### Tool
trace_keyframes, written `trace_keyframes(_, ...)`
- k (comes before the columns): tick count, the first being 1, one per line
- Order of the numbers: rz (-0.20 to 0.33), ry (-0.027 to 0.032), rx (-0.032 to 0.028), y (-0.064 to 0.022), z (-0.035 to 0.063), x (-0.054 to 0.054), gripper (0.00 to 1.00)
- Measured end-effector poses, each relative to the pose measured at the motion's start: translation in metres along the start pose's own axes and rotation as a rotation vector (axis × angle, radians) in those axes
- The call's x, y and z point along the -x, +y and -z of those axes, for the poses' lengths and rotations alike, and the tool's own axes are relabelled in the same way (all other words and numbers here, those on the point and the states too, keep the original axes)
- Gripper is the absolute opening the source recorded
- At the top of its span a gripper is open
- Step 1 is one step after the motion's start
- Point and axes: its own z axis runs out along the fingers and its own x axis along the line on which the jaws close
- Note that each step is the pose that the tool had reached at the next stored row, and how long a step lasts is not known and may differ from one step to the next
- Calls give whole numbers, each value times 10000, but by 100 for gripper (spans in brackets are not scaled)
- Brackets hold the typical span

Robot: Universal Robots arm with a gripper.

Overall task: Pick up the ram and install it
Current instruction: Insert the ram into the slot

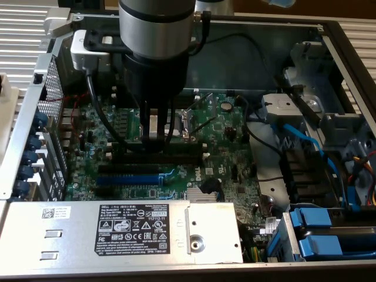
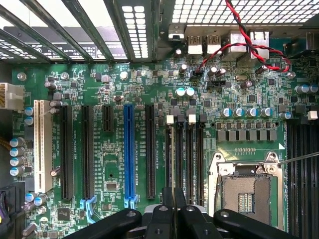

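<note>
Black slots (image 2: 190, 159) lie beneath my pincer (image 1: 155, 135), which pinches the ram (image 2: 171, 195) edge-down for alignment.

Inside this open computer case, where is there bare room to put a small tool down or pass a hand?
Bare: the power-supply cover beside its label, and the dark panel to the exterior view's right of the arm. Crowded: the motherboard under the gripper, and the blue cables.

Ram (image 1: 154, 126) mostly hidden between the jaws
</note>
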Motion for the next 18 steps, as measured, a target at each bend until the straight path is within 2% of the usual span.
trace_keyframes(18,118,4,19,-7,1,2,12)
